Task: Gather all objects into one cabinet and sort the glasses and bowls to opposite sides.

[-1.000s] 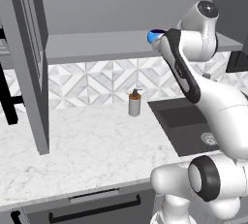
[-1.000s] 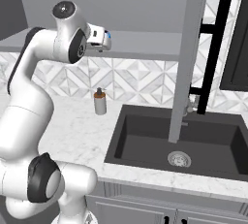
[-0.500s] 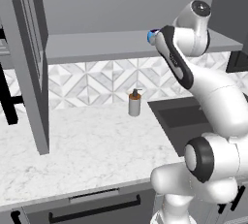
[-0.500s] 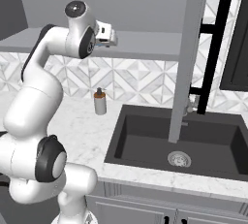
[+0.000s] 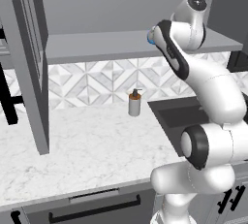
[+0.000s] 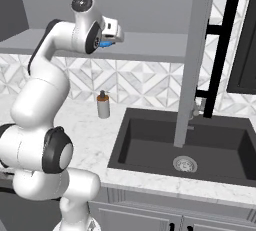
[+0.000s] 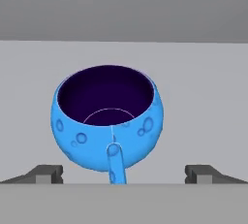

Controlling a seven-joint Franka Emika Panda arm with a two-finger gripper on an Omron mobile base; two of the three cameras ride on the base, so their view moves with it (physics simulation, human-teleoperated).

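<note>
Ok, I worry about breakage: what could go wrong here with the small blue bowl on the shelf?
The gripper sits open, fingers flanking the small glossy bright blue bowl without touching; closing on its rounded sides, they might squeeze it out. A nudge could also slide it along the flat grey shelf, perhaps off its front edge.

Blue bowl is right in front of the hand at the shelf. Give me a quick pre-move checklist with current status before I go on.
1. Blue bowl upright, opening up: ok.
2. Bowl centred between the gripper fingertips: not ok, it sits left of midway in the hand view.
3. Gripper open wide enough: ok, the tips stand wider apart than the bowl.
4. Fingers touching the bowl: not ok, gaps show on both sides.
5. Bowl resting on the cabinet shelf: cannot tell, its base is hidden in the hand view and the arm covers most of it in the base views.
6. Path free of the soap dispenser: ok, it stands low on the counter.
</note>
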